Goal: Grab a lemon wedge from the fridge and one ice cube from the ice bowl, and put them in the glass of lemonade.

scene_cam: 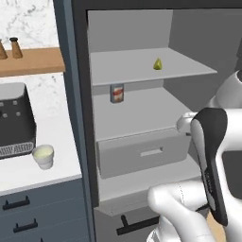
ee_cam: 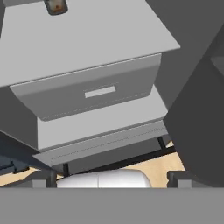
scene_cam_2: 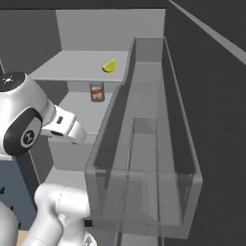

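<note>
The fridge [scene_cam: 79, 94] stands open, and its door with clear bins [scene_cam_2: 144, 144] is swung out to the right. The lemon wedge [scene_cam: 158, 64] [scene_cam_2: 109, 66], tiny and bright yellow, lies on the upper shelf. On the white counter to the left of the fridge stands the glass of lemonade [scene_cam: 43, 156]. My gripper [ee_cam: 110, 178] is open with nothing between its fingertips [ee_cam: 43, 178]. It hangs low in front of the fridge, facing the pale grey drawer [ee_cam: 87, 92], well below the wedge. The ice bowl is out of view.
An orange-labelled can [scene_cam: 116, 93] [scene_cam_2: 97, 91] [ee_cam: 55, 5] stands on the middle shelf. A dark coffee machine [scene_cam: 16, 118] sits on the counter behind the glass. Two shakers [scene_cam: 16, 47] stand on a wooden shelf. The door bins [scene_cam_2: 187, 182] crowd the right side.
</note>
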